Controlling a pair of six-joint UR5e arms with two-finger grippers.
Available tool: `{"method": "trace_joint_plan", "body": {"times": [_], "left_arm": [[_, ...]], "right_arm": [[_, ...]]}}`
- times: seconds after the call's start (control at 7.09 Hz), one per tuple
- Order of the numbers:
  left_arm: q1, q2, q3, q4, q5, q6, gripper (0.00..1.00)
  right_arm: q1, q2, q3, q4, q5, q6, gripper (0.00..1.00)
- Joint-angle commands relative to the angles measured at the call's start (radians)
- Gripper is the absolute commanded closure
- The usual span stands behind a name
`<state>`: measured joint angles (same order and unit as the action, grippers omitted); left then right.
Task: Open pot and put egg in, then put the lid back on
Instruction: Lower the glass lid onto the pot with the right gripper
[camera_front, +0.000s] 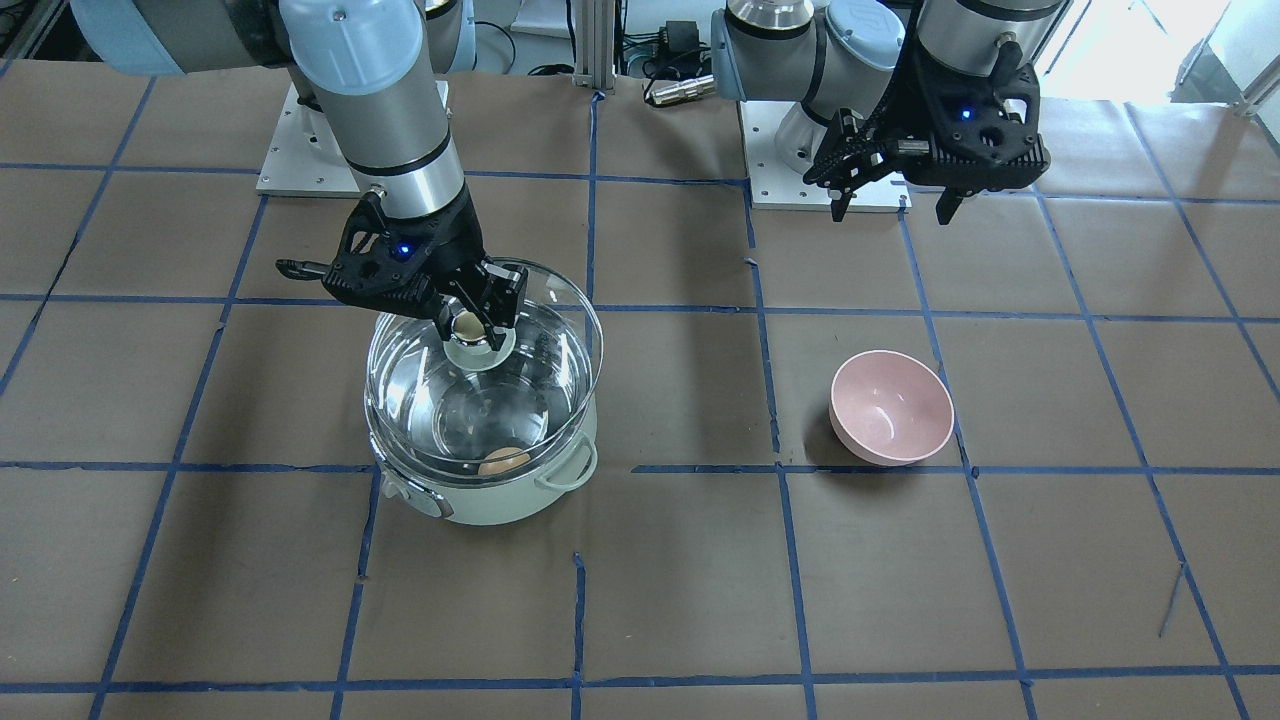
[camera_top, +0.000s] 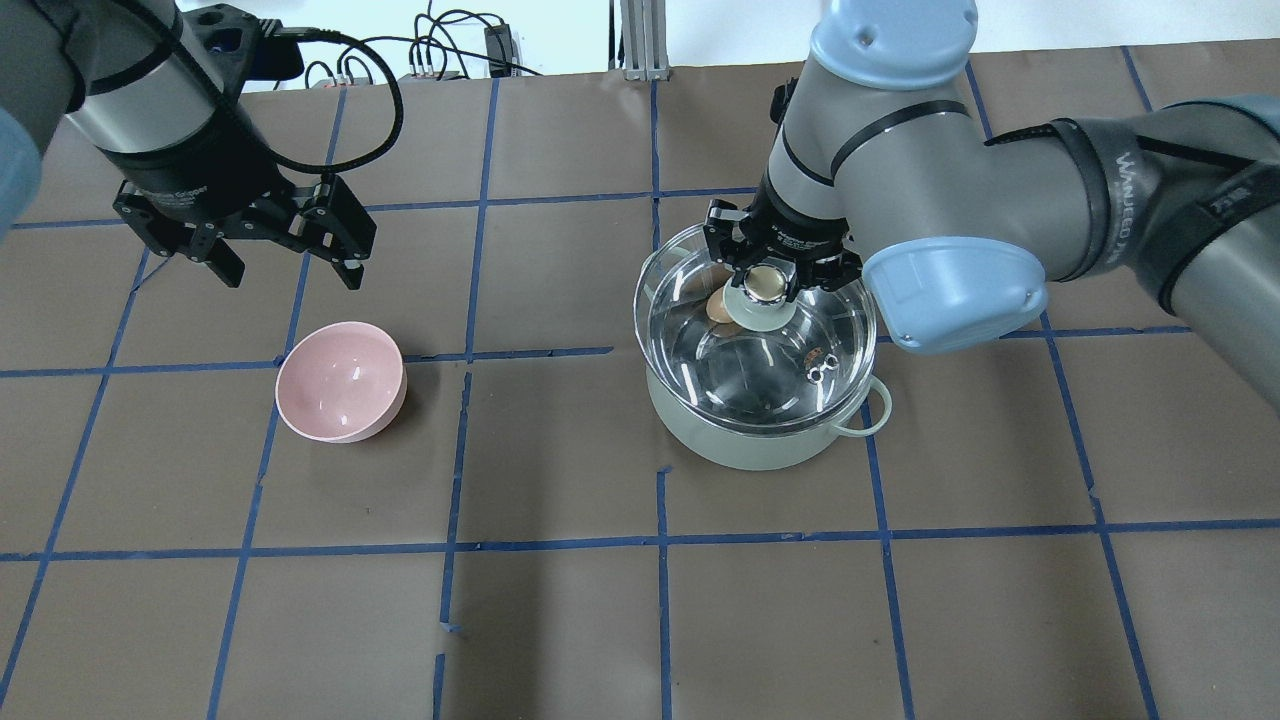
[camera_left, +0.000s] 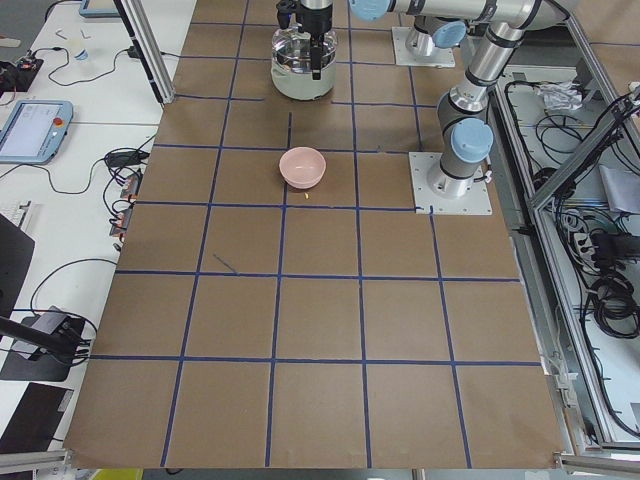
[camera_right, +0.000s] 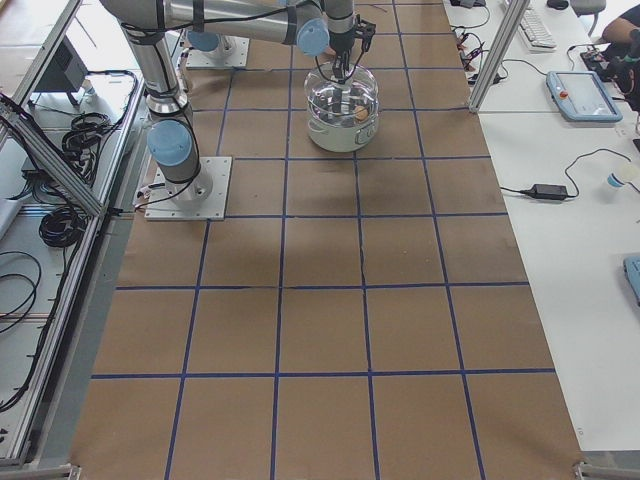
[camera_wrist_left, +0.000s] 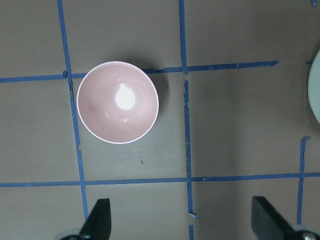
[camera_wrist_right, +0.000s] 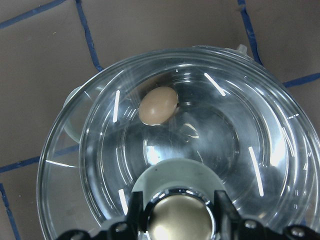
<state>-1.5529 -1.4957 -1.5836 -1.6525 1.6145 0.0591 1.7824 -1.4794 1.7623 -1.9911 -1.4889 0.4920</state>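
Note:
The mint-green pot (camera_front: 500, 500) stands on the table, and also shows in the overhead view (camera_top: 760, 445). The tan egg (camera_front: 503, 460) lies inside it, seen through the glass from the right wrist (camera_wrist_right: 158, 105). My right gripper (camera_top: 765, 283) is shut on the golden knob (camera_wrist_right: 181, 220) of the clear glass lid (camera_top: 800, 340). It holds the lid over the pot's mouth, level and close to the rim. I cannot tell whether lid and rim touch. My left gripper (camera_top: 290, 272) is open and empty, above the table behind the pink bowl (camera_top: 340, 382).
The pink bowl (camera_front: 890, 405) stands empty about one grid square from the pot, and shows below my left gripper (camera_wrist_left: 181, 222) in its wrist view (camera_wrist_left: 117, 102). Brown paper with blue tape lines (camera_top: 560, 545) covers the table. The arm bases (camera_front: 820, 180) stand at the robot's side.

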Motion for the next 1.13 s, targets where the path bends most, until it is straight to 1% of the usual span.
{"method": "trace_joint_plan", "body": {"times": [0.0, 0.99], "left_arm": [[0.004, 0.002, 0.000, 0.002, -0.021, -0.008, 0.00], [0.010, 0.002, 0.002, -0.006, -0.010, -0.004, 0.00]], "right_arm": [[-0.001, 0.014, 0.002, -0.014, 0.006, -0.030, 0.71], [-0.015, 0.042, 0.006, -0.046, 0.006, -0.102, 0.71]]}}
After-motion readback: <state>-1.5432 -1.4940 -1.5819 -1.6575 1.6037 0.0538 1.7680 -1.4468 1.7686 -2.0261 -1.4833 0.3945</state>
